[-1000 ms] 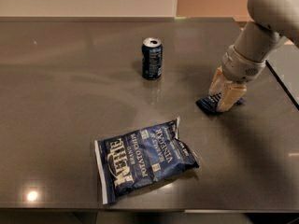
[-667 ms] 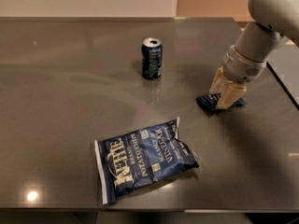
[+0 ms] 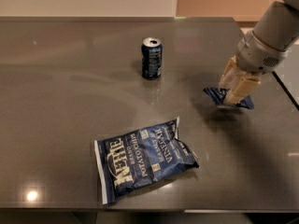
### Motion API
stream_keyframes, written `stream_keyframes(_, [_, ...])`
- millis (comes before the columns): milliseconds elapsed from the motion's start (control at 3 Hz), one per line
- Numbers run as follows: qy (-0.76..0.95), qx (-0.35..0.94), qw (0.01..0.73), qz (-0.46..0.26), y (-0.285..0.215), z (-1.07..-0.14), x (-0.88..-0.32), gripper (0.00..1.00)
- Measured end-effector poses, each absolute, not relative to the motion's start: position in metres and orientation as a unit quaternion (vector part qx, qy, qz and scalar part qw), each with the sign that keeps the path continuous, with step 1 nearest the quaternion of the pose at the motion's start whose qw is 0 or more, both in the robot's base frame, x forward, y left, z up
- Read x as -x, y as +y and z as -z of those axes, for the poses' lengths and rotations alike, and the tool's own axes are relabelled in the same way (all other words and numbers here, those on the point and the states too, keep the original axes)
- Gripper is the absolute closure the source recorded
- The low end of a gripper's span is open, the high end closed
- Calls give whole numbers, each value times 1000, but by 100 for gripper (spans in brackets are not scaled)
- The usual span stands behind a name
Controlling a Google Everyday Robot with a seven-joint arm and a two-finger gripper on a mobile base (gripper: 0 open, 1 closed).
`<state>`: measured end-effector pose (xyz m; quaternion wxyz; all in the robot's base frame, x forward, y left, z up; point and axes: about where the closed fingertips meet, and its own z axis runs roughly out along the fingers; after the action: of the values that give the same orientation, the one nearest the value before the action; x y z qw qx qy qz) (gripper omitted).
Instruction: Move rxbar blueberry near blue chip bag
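Shifted slightly rightward: gripper and rxbar blueberry, fingers clamped on the bar, right side of table. Blue chip bag: lying flat, front centre, well apart. Soda can: upright, farther back.
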<state>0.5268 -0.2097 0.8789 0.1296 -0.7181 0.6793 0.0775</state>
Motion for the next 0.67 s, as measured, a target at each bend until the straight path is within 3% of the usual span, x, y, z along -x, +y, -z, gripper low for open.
stream_keyframes(667, [686, 696, 156, -141, -184, -902, -471, 100])
